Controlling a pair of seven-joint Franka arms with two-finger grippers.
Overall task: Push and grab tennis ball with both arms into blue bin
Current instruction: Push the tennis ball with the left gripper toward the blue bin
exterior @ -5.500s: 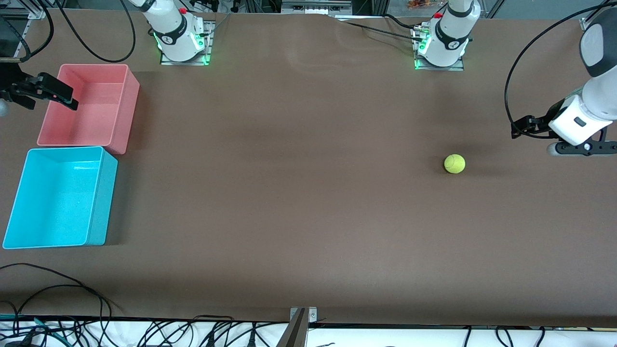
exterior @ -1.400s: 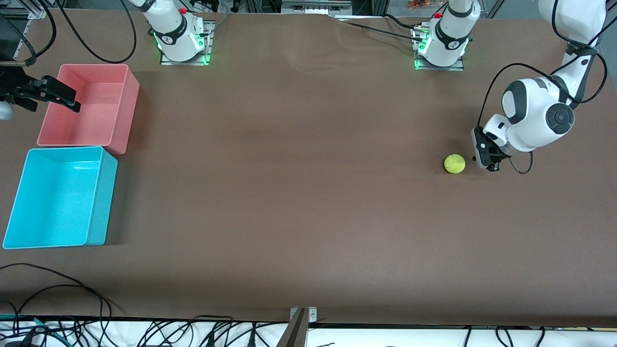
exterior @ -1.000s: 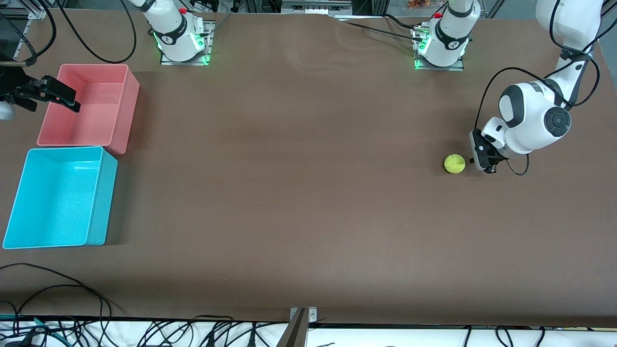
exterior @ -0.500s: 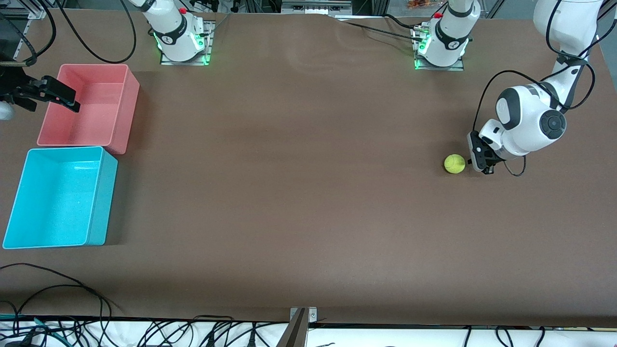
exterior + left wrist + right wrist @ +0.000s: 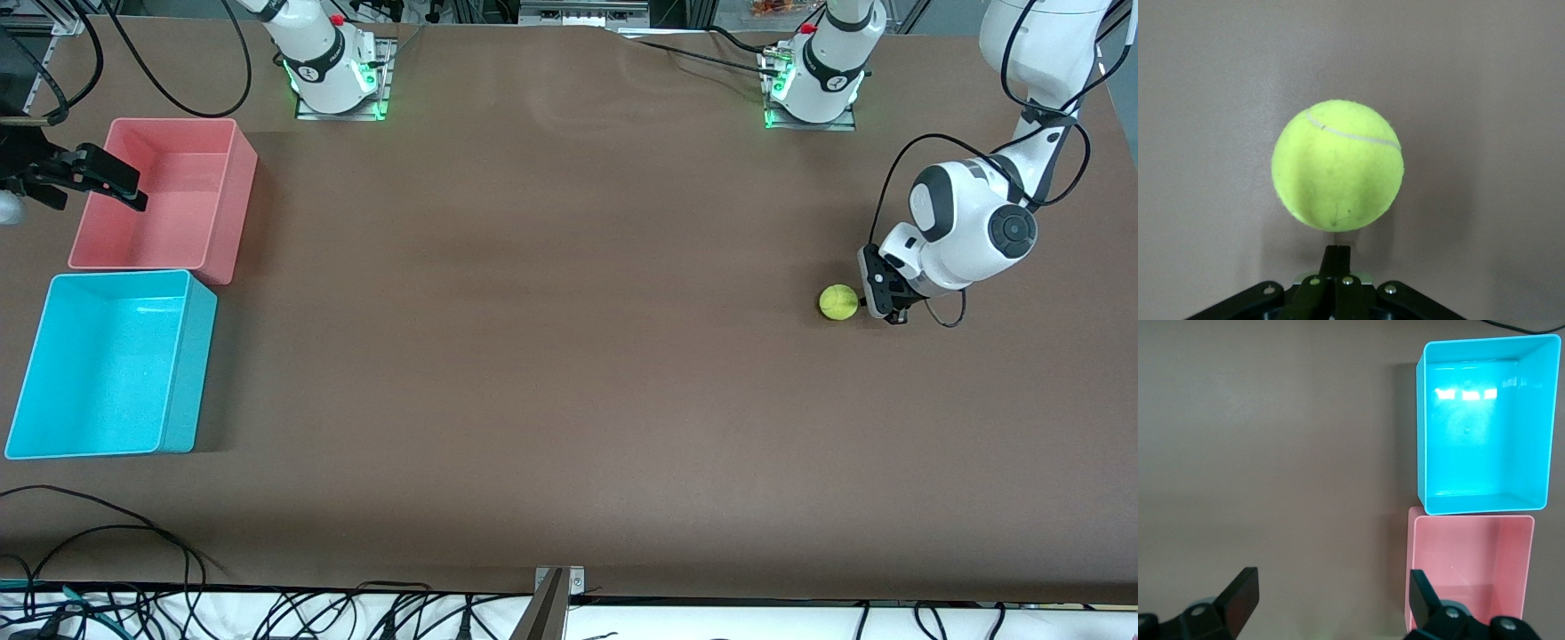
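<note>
1. Blue bin [image 5: 107,364]: on the desk [image 5: 551,356] at the right arm's end, nearest the front camera.
2. Tennis ball [image 5: 838,302]: on the desk toward the left arm's end, well apart from the blue bin, slightly farther from the camera.
3. Left gripper [image 5: 876,292]: fingers closed together, holding nothing, just beside the tennis ball.
4. Pink bin [image 5: 164,197]: touching the blue bin, farther from the camera.
5. Right gripper [image 5: 84,178]: spread wide, empty, waiting over the pink bin's rim.

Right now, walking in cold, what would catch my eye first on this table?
Probably the yellow-green ball alone on the brown table toward the left arm's end, with the left gripper low beside it, jaws shut. Next, the blue bin and pink bin side by side at the right arm's end, where the right gripper waits over the pink one, jaws open.
</note>
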